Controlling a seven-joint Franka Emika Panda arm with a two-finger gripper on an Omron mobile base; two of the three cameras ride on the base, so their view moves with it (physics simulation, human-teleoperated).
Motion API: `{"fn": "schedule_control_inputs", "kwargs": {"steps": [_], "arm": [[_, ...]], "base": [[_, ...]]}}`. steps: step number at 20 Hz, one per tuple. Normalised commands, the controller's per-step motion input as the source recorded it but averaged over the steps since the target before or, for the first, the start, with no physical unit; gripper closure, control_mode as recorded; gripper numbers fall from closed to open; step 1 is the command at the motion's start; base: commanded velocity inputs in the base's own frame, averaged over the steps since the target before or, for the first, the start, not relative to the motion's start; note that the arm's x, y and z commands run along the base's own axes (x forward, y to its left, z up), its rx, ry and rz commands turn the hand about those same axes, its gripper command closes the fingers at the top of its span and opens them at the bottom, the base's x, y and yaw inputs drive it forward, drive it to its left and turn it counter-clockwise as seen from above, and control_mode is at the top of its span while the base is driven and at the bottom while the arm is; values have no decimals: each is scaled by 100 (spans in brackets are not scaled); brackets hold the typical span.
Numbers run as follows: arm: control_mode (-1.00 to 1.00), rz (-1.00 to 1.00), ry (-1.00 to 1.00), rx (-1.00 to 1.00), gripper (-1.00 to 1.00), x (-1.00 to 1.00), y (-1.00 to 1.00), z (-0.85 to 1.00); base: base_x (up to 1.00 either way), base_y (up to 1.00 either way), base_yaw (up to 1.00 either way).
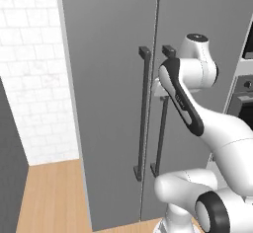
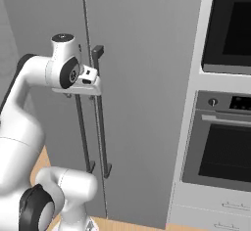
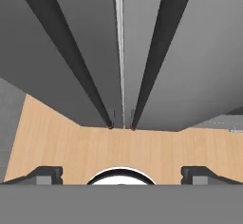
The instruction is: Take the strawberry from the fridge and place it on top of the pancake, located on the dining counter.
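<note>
The fridge (image 1: 108, 79) stands before me as a tall matte grey cabinet with both doors shut. Its two long dark bar handles (image 1: 143, 113) run down either side of the centre seam. My gripper (image 2: 82, 93) hovers close to the upper part of the handles (image 2: 100, 122), touching neither. In the hand view I look down along the doors (image 3: 90, 38), and the two fingertips (image 3: 45, 174) stand far apart with nothing between them, so the gripper (image 3: 121, 174) is open. The strawberry is hidden behind the shut doors. The pancake and the dining counter are out of view.
A built-in wall oven (image 2: 223, 142) and a darker appliance above it (image 2: 230, 24) stand right of the fridge, with white drawers (image 2: 215, 208) below. A white tiled wall (image 1: 34, 79) is on the left. Light wooden floor (image 1: 54, 197) lies at the fridge's foot.
</note>
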Motion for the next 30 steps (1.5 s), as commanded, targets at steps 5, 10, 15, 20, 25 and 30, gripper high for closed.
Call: {"fn": "schedule_control_inputs", "kwargs": {"steps": [5, 10, 15, 20, 25, 30], "arm": [[100, 0, 0, 0, -100, 0, 0, 0], [-100, 0, -2, 0, -100, 0, 0, -3], [-100, 0, -20, 0, -100, 32, -2, -28], [-100, 0, -32, 0, -100, 69, 0, -22], [-100, 0, -32, 0, -100, 65, -15, -3], [-100, 0, -9, 1, -100, 62, -25, 0]], "base": [[-49, 0, -5], [-24, 0, -3], [0, 0, 0], [0, 0, 0], [0, 0, 0], [0, 0, 0]]}}
